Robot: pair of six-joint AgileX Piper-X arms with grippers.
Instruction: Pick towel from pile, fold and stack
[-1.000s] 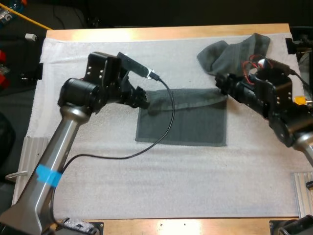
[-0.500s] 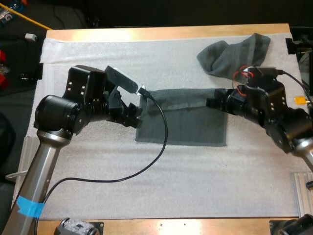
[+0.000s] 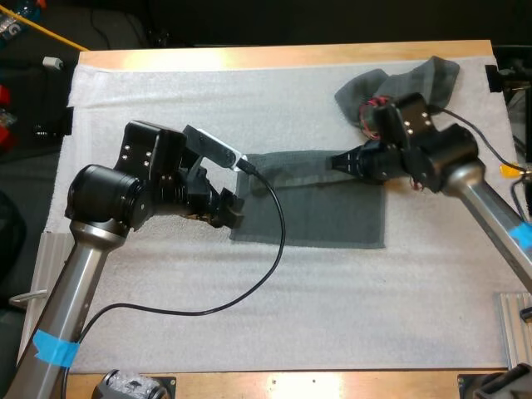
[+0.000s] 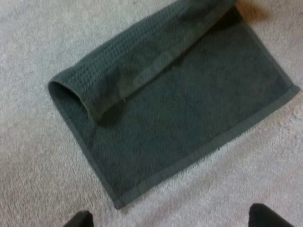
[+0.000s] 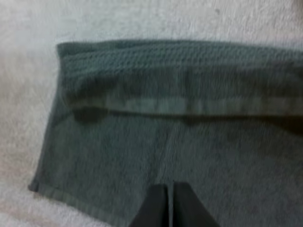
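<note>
Since the towel [image 3: 316, 208] is limp, pinch its 6 o'clock corners; left gripper [image 3: 234, 210] apart, right gripper [image 3: 334, 162] together, probably empty.

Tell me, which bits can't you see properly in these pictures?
- Crumpled dark grey-green cloth towel: in the high view, the right arm covers its near side.
- Flat dark grey-green cloth towel: in the high view, the left arm hides part of its left edge. In the right wrist view, the picture's edge cuts off one end.
- Whatever lies under the folded-over far strip of the flat towel: the strip itself hides it.
</note>
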